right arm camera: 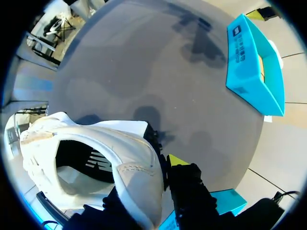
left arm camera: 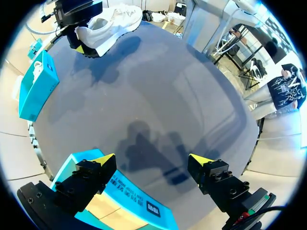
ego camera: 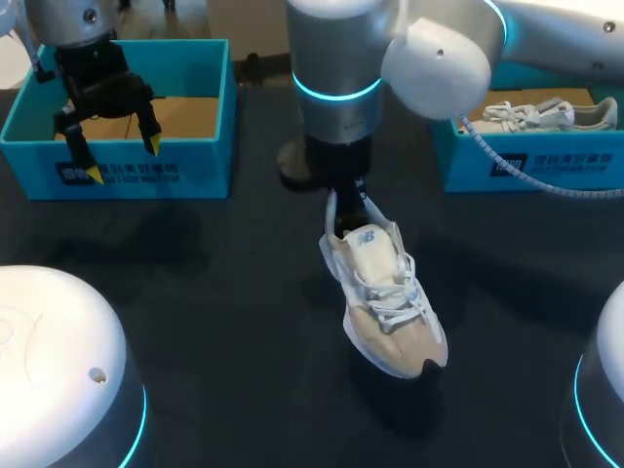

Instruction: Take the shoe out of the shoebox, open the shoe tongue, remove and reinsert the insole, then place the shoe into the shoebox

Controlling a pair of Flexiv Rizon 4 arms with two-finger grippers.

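Looking down from head cam: R gripper [ego camera: 346, 203] pinches the heel of the white mesh-and-suede shoe [ego camera: 385, 292], mid-table, toe tilted down over the dark table [ego camera: 224, 292]. L gripper [ego camera: 107, 146] hangs w/ fingers spread over the boxy teal left shoebox [ego camera: 146, 171], which has a brown cardboard floor. Also teal, the right shoebox [ego camera: 546, 161] holds a 2nd sneaker [ego camera: 536, 115].

L wrist: yellow tips wide apart above the box rim; shoe far ahead.

R wrist: padded heel collar clamped btwn fingers [right arm camera: 189, 191]; shoe's interior dark.
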